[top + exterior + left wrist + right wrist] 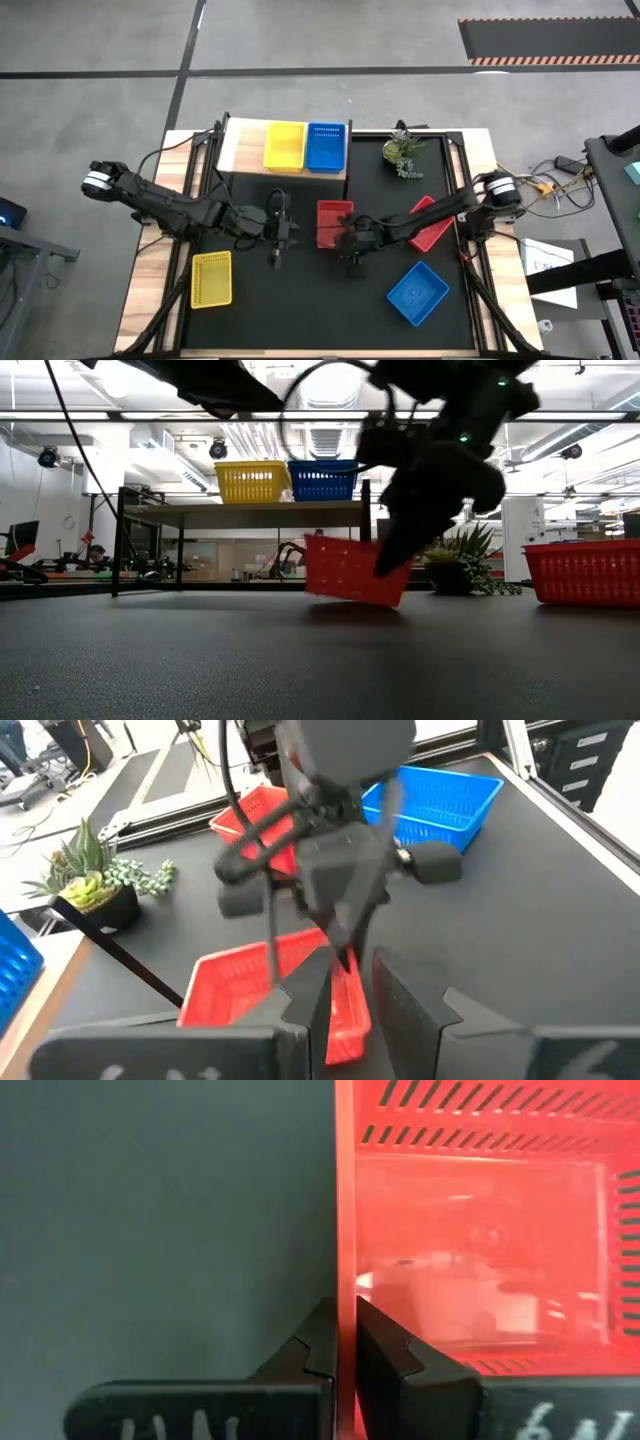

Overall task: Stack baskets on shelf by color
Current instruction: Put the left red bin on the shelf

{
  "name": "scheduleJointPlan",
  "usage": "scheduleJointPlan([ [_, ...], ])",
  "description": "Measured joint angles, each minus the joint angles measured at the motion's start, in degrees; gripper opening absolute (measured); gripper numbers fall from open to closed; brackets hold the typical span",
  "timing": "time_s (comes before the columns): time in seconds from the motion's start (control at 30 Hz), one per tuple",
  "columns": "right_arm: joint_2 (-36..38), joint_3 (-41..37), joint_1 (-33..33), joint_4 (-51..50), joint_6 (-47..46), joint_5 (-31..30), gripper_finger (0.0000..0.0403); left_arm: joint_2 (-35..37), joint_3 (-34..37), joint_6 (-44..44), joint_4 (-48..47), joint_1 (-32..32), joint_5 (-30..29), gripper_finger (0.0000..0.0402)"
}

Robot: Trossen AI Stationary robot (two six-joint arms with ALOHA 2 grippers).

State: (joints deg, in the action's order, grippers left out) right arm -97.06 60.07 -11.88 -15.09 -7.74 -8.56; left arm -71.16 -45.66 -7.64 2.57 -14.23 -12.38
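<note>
Landmark: the shelf (283,160), already bearing a yellow basket (284,146) and a blue basket (326,146). Left to right: a second yellow basket (211,278) lies on the table, well in front of the shelf's left end. The left gripper (277,242) hovers before the shelf with fingers apart, holding nothing. Just right of it, the right gripper (345,1348) is clamped on the side wall of the red basket (333,222), which is tilted with one end lifted, near the shelf's front edge. The shelf lies directly beyond this basket; the right arm is nearer.
</note>
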Motion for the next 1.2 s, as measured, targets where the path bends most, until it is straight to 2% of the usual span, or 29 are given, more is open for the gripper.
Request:
scheduleJointPlan([
  [0.27,-9.6,12.6,-0.3,-6.6,5.1,-0.9,0.0013,0.0,0.6,2.2,-0.2,-0.9,0.1,0.0061],
  [0.43,-11.0,15.5,-0.1,-6.9,7.5,-0.3,0.0034,0.0,1.7,7.0,-1.9,-1.0,0.3,0.0061],
  [0.73,-10.6,16.5,-0.1,-7.4,7.8,-0.3,0.0142,0.0,3.9,11.8,-2.0,-1.1,1.8,0.0061],
  [0.87,-9.4,16.4,-0.1,-9.3,7.8,-0.4,0.0179,0.0,3.6,13.0,-2.0,-1.4,2.1,0.0062],
  [1.0,-7.1,15.9,-0.1,-12.5,7.8,-0.4,0.0195,0.0,3.7,15.7,-1.9,-1.4,3.4,0.0073],
  [1.2,-1.7,13.2,-0.3,-15.8,8.1,-0.4,0.0191,0.0,3.8,21.9,-2.1,-1.3,3.4,0.0092],
])
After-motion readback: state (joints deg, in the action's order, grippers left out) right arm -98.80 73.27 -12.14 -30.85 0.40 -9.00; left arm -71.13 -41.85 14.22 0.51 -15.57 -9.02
